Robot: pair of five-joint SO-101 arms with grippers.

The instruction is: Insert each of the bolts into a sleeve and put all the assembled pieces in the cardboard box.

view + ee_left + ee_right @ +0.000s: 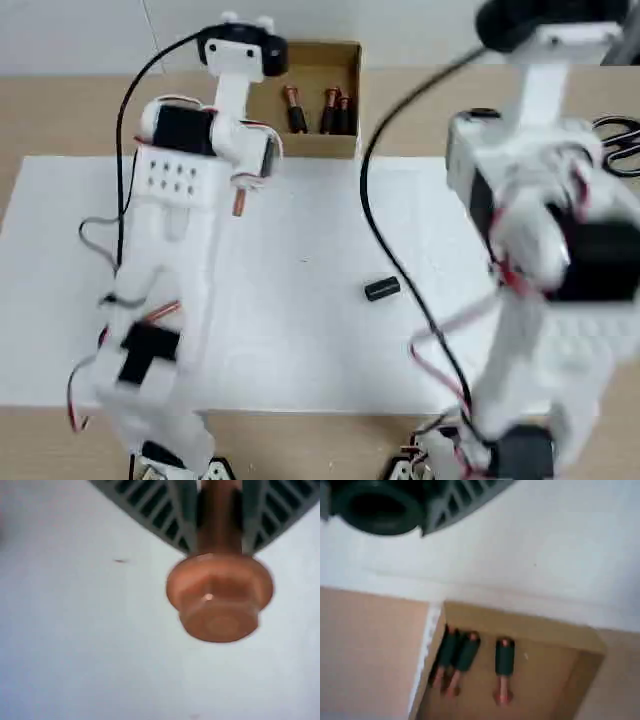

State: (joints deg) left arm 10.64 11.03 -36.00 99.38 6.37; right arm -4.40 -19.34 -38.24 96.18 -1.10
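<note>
My left gripper (220, 522) is shut on the shaft of a copper bolt (220, 597), whose head points up, away from the white sheet. In the high view that left gripper (240, 192) hangs just in front of the cardboard box (320, 48), the bolt (239, 205) sticking out below it. My right gripper (382, 512) is shut on a black sleeve (370, 505), held high over the sheet near the box (520, 626). Three assembled pieces (325, 110) lie in the box, two close together (457, 655) and one apart (504, 660). A loose black sleeve (382, 289) lies mid-sheet.
A white sheet (300, 330) covers the wooden table. The raised right arm (545, 240) stands over the sheet's right side with cables (400, 250) trailing beside it. A copper-coloured rod (163, 313), perhaps another bolt, lies by the left arm. Scissors (620, 140) rest at the far right.
</note>
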